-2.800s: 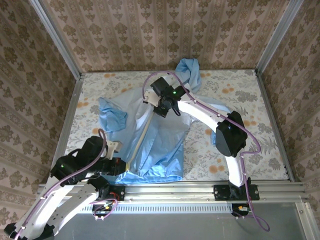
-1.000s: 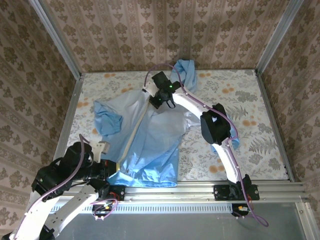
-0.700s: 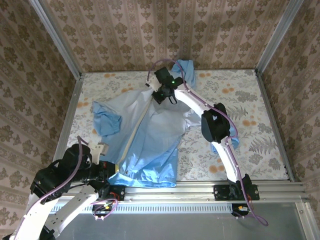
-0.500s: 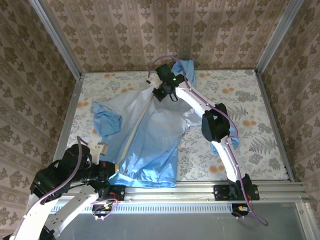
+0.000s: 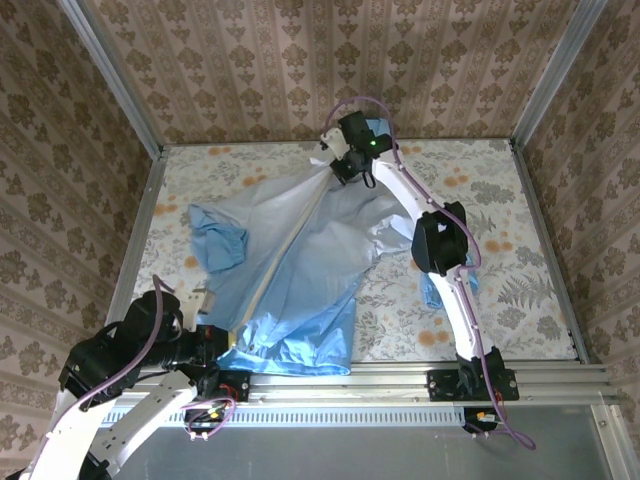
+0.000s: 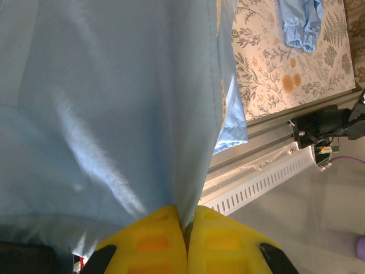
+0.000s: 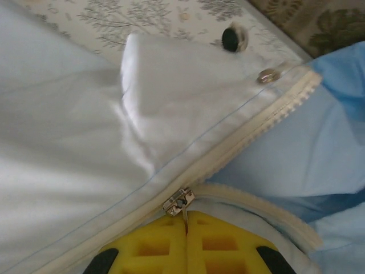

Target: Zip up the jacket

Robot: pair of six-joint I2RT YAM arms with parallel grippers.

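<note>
Tautly, the jacket's [image 5: 310,290] zipper [image 5: 285,255] runs from near-left toward the far bench [image 5: 500,200] edge. The left gripper [image 6: 185,220] clamps its hem [image 5: 300,362], the right gripper [image 7: 186,220] its slider [image 7: 178,201].

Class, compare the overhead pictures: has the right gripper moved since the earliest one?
Yes. The right gripper, jaws shut on the jacket's zipper pull, has moved toward the back wall and slightly right.

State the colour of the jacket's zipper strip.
Cream, off-white; the zipper shows best in the right wrist view.
</note>
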